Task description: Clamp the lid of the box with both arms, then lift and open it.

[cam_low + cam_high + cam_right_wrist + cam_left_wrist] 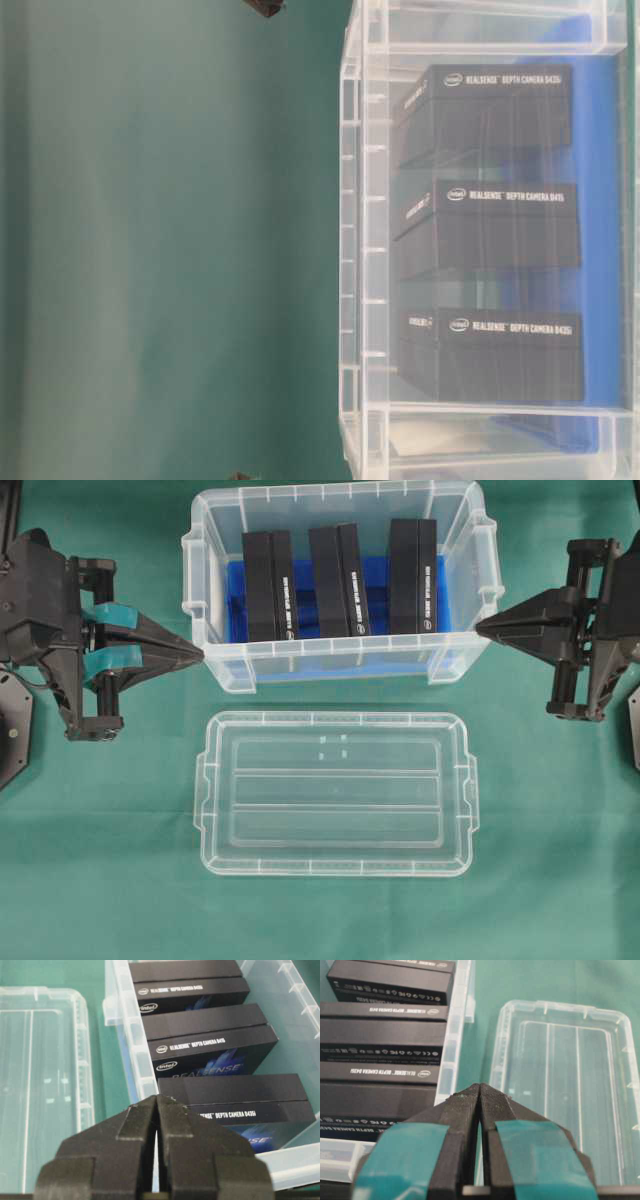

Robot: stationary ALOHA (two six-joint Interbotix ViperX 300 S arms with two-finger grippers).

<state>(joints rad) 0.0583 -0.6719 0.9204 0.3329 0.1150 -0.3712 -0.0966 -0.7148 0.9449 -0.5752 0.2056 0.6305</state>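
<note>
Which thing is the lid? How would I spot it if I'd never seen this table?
Find the green table, then the deep clear box holding three black blocks. The lid lies flat on the cloth just in front of the box, apart from it. It is clear too, but shallow, with rounded corners and a ribbed middle.

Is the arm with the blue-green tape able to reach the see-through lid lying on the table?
Probably yes. The lid lies flat on the green cloth in front of the box, with nothing on it. The left gripper, jaws shut, sits by the box's corner, with only bare cloth between it and the lid.
</note>
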